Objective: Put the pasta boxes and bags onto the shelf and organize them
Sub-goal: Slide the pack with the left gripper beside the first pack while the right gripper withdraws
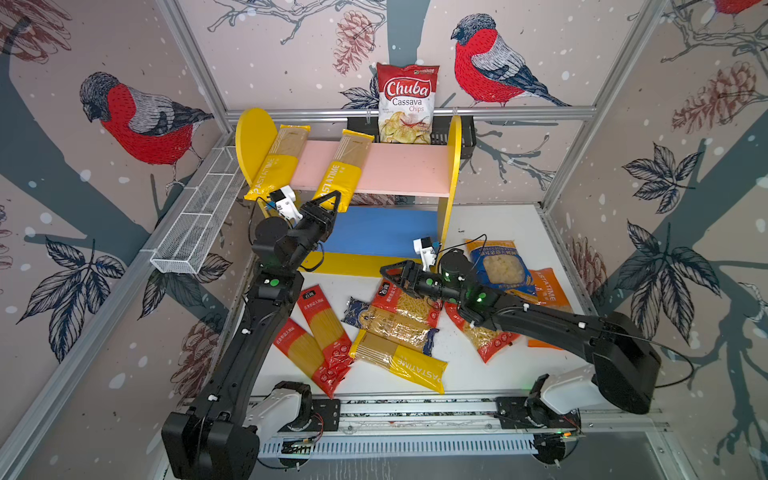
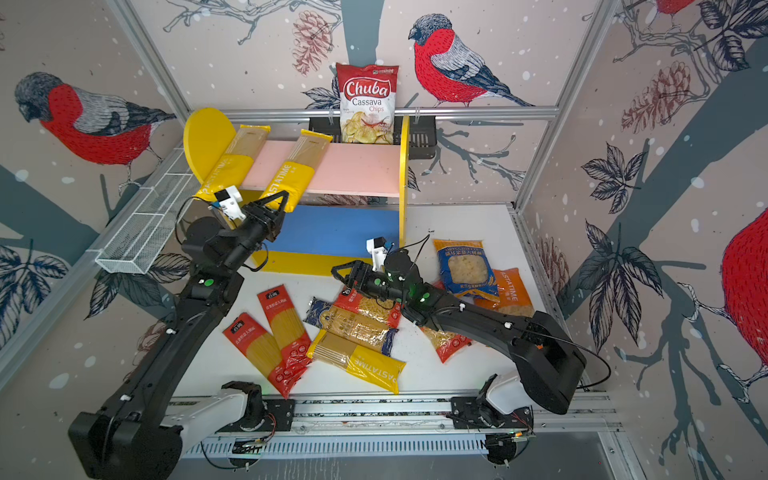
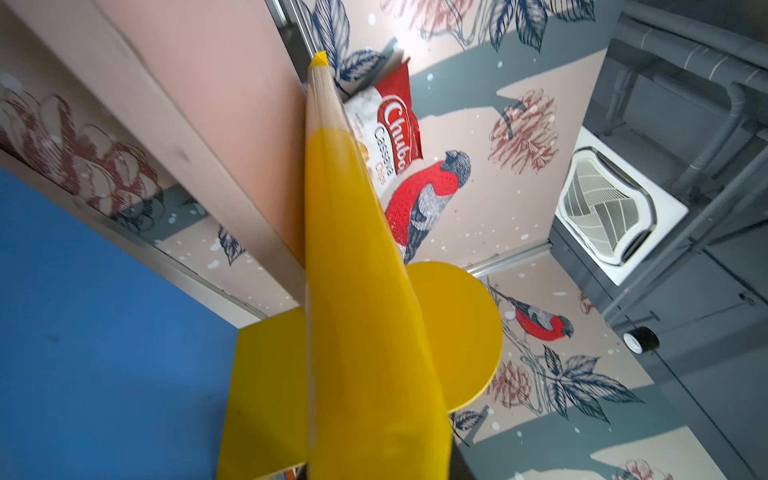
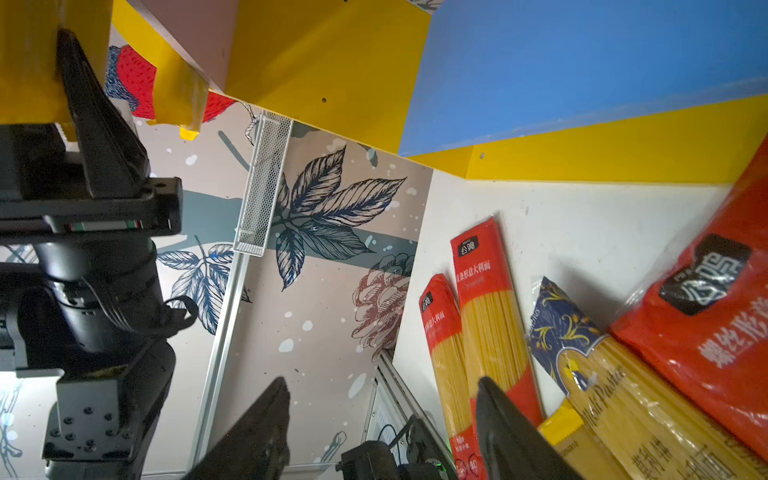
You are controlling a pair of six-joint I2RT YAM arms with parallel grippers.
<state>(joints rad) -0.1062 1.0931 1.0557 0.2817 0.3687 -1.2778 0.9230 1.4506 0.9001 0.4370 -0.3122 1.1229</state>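
My left claw (image 1: 331, 200) pinches the near yellow end of a PASTATIME pack (image 1: 345, 162). The pack lies across the pink upper board (image 1: 399, 166) of the shelf (image 1: 454, 166), and that end overhangs the front edge. A second PASTATIME pack (image 1: 282, 158) lies on the same board, apart from the first and next to the left side panel (image 1: 255, 137).

My right claw (image 1: 388, 275) hangs spread and empty well above a short red bag (image 1: 409, 305) on the white surface (image 1: 498, 374). Also down there are two red spaghetti packs (image 1: 322, 328) side by side, a dark blue pack (image 1: 390, 326), a third yellow pack (image 1: 401, 363) and another red bag (image 1: 486, 338) under my right arm. A blue bag (image 1: 500, 268) overlaps an orange bag (image 1: 548, 291)
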